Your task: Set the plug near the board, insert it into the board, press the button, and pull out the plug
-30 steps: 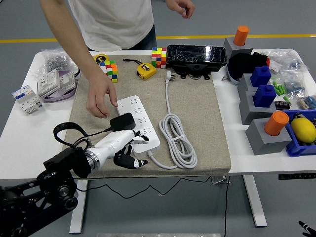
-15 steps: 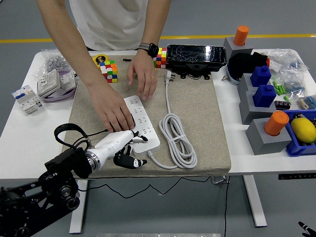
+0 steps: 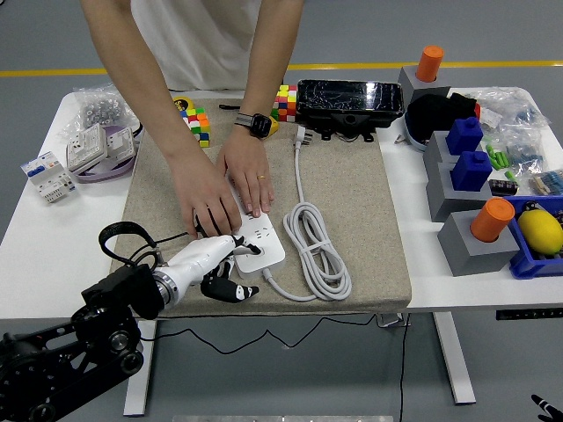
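Grey mat [image 3: 352, 193]: white board [image 3: 264, 246], both hands of a person [image 3: 207, 195] pressed on it. Plug hidden. Left hand [image 3: 220, 264] at board's near end, finger state unclear. Blue bin [image 3: 528, 262]: yellow lemon [image 3: 539, 230].

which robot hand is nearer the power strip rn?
Left. The left hand sits at the power strip's near-left end; the right hand's fingertips just show at the bottom right corner.

light: bright, even, overhead; shadows: soft, faint beneath the table [image 3: 35, 220]
glare: mild sheen on black device [image 3: 350, 97]
focus: sharp throughout; slight bowing at edges
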